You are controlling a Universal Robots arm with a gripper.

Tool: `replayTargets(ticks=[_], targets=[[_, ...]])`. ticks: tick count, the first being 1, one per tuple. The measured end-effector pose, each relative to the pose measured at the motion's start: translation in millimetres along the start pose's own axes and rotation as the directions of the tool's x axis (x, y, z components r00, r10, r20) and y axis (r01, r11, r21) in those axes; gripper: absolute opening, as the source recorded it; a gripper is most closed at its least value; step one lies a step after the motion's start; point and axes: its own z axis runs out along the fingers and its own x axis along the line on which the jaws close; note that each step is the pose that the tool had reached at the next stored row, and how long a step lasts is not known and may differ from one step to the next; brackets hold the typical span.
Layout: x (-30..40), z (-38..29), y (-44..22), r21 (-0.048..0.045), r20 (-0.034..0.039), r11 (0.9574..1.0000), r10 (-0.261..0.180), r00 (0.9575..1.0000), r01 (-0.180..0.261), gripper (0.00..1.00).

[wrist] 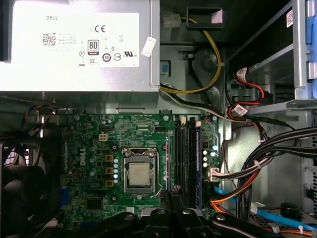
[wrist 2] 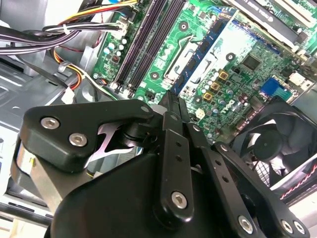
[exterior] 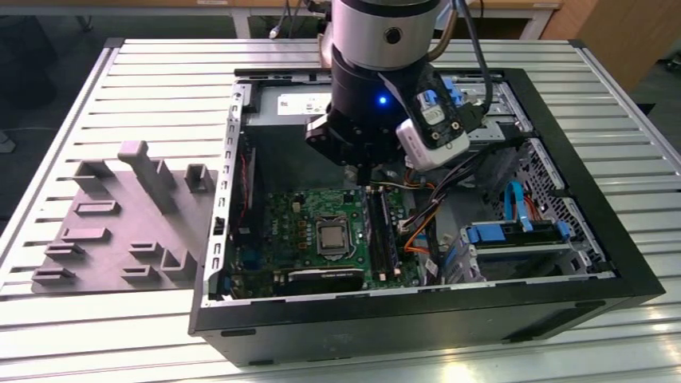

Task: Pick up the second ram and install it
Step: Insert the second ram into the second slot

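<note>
My gripper [exterior: 363, 177] hangs inside the open computer case, just above the far end of the memory slots. Its two fingers are pressed together and I see a ram stick between them. In both wrist views the shut gripper [wrist 2: 171, 99] [wrist: 174, 191] points at the green motherboard [wrist: 94, 158]. A dark, thin, long ram stick stands seated in the slots [exterior: 380, 231] beside the square silver processor [wrist: 137, 174]. The one in my gripper is the second ram. The sticks [wrist 2: 148, 39] run away from the fingertips.
The case's black walls [exterior: 426, 315] ring the work area. Bundled cables [wrist: 267, 163] and blue drive bays [exterior: 500, 233] crowd one side, and a fan [wrist 2: 277, 144] sits near the board. The power supply [wrist: 74, 44] is at the case's far end. A grey fixture with posts [exterior: 133, 215] lies at the exterior view's left.
</note>
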Motion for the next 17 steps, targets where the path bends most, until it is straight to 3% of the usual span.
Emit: replayTargets(ticks=[17], targets=[[-3.1, 2.4, 0.0, -0.0001, 0.0000, 1.0000, 0.000, 1.0000, 0.000, 0.12]])
